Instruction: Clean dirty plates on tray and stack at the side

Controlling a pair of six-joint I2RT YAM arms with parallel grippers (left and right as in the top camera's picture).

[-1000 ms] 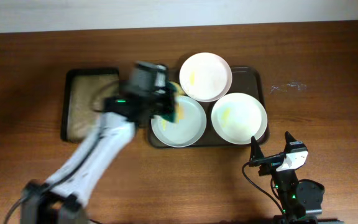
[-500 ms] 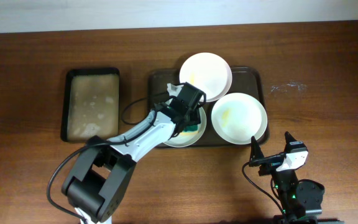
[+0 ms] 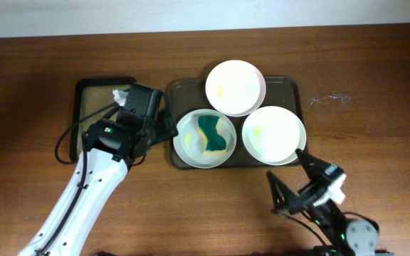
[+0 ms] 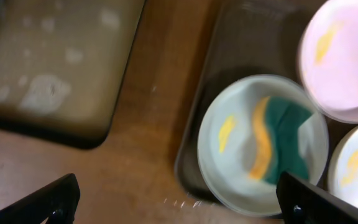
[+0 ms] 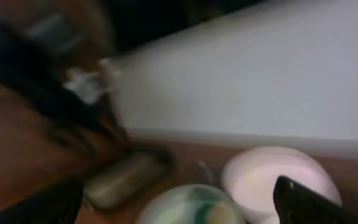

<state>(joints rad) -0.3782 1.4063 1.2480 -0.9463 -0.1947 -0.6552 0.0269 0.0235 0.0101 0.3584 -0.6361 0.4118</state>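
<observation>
Nothing is stacked yet: three smeared plates [image 3: 235, 87] sit on the tray [image 3: 291, 88], with a sponge [image 3: 214, 134] lying on the eight-o'clock one. The left tool [image 3: 164, 128] and right tool [image 3: 290, 178] gape apart, empty.

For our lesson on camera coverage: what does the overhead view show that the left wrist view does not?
Only overhead: the right gripper, open near the right plate, and the tray's right end. Only left wrist: the left gripper's own fingertips, spread wide at the bottom corners. Both: the green and yellow sponge lying in the left plate, the basin, and yellowish smears on the plates.
</observation>
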